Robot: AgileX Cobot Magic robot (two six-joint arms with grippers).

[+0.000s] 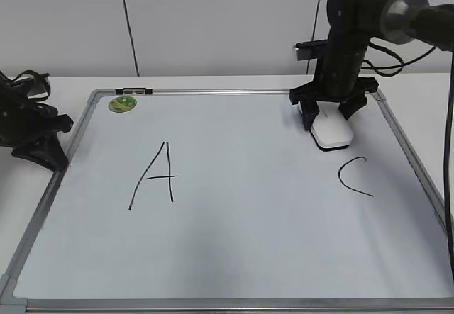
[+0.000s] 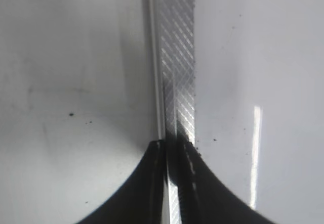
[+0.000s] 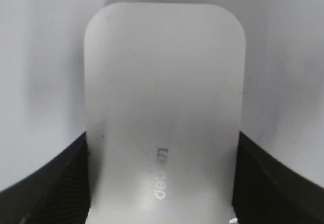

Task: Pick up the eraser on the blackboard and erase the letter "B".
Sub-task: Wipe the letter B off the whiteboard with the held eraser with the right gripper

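The blackboard (image 1: 234, 250) is laid flat on a white table (image 1: 71, 83), grey frame all round. 2 letters are seen on it: an "A" (image 1: 154, 176) left of centre and a "C" (image 1: 355, 178) at the right. No "B" can be made out in any view; the board between A and C is blank white.

A round green magnet (image 1: 122, 103) is stuck at the top-left corner, just beside a small black-and-white clip (image 1: 133, 89) on the top frame edge. Black cables (image 1: 397, 57) are trailed behind the right arm — clear of the board surface.

The eraser (image 1: 332, 134) is located near the top-right corner, just above the "C", apart from it. It is flanked by the right gripper (image 1: 329, 113), 1 finger on each long side. In the right wrist view the black fingers (image 3: 48, 183) are pressed against both edges of the eraser (image 3: 164, 113), grey lettering facing up — clamped on it. Whether the eraser is resting on the board or lifted cannot be told.

The left gripper (image 1: 50, 147) is parked at the left frame edge, well apart from the eraser. In the left wrist view its fingertips (image 2: 152, 183) are closed together over the hatched metal frame strip (image 2: 177, 57), nothing held.
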